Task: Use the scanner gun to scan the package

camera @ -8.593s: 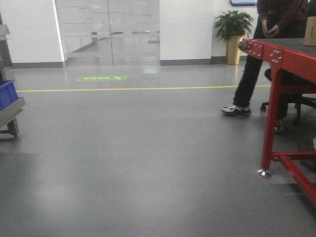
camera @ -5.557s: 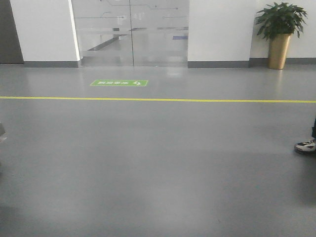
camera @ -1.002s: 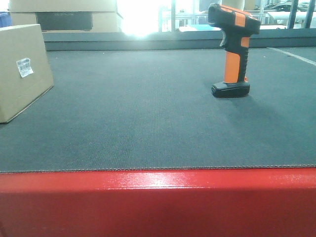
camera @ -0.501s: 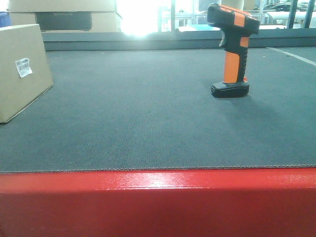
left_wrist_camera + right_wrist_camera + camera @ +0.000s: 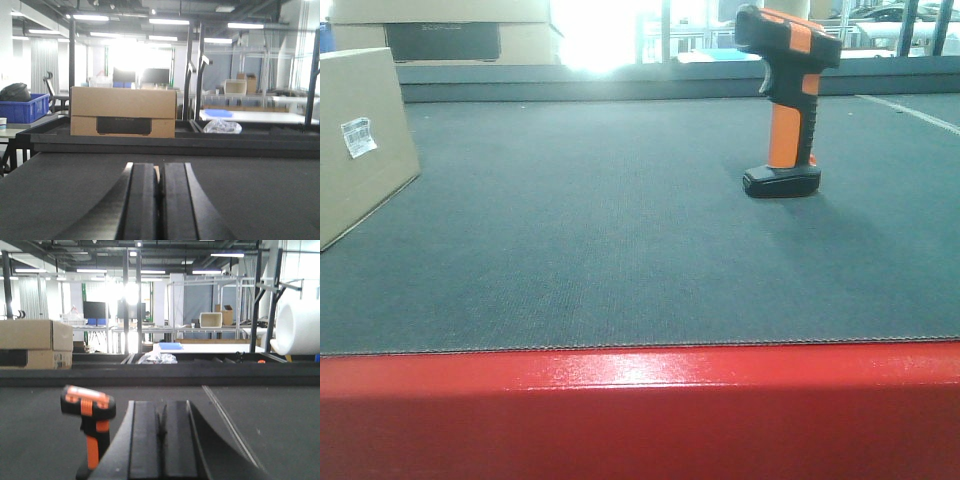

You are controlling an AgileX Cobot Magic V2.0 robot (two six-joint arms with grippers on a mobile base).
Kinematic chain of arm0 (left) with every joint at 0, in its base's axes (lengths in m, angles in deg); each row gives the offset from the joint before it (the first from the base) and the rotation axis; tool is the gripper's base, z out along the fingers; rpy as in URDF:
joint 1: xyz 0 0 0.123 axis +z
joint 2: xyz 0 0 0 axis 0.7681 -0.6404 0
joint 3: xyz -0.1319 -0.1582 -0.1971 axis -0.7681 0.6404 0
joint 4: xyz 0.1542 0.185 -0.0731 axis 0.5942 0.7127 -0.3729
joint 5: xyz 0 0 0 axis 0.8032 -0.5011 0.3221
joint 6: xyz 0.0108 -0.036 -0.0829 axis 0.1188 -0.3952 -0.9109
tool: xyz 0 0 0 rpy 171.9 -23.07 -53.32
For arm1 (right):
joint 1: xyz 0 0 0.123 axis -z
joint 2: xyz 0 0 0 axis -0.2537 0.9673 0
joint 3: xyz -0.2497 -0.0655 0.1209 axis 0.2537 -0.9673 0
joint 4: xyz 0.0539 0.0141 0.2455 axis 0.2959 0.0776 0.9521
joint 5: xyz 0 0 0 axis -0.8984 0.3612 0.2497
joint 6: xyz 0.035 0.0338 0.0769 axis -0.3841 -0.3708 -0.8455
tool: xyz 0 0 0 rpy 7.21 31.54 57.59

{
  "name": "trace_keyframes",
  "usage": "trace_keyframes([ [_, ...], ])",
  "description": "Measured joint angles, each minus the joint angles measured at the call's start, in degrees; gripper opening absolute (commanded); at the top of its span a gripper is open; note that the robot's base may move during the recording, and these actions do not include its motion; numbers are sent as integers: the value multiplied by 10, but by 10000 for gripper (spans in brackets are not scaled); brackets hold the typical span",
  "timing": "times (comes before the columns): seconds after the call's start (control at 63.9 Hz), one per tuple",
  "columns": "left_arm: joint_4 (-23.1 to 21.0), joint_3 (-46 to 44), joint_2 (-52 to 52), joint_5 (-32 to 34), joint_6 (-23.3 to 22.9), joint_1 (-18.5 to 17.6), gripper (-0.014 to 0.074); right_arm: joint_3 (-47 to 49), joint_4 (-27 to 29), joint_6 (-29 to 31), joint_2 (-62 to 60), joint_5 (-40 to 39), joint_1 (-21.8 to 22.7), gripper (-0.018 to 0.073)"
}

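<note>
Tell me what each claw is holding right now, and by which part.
Nothing is held. The left claw and right claw are both shut and empty. The scanner gun stands on its foot and the package sits apart from it, neither touched.

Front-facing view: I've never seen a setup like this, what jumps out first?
The orange-and-black scanner gun stands upright on its foot at the right of the dark table mat. At the far left edge sits the tan package with a small white label facing the camera. A glossy red table edge runs across the bottom.
</note>
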Motion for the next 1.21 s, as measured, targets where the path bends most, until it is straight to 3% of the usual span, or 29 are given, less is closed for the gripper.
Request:
trace_keyframes([
  [0.188,13,-122,-120,-46,0,0,389,102,0,0,138,2,0,446],
  [0.266,14,-151,-169,-49,0,0,490,124,0,0,200,-5,0,575],
  [0.376,14,-180,-228,-51,0,-4,581,131,1,0,274,-30,0,570],
  [0.563,11,-224,-310,-84,-11,-19,582,131,1,0,365,-68,-11,569],
  [0.72,8,-299,-395,-191,-42,-20,582,131,2,0,405,-68,-64,569],
  [0.892,8,-418,-528,-319,-44,-20,582,131,2,0,417,-92,-116,569],
  [1.205,14,-651,-783,-482,12,3,582,131,3,0,418,-95,-134,569],
])
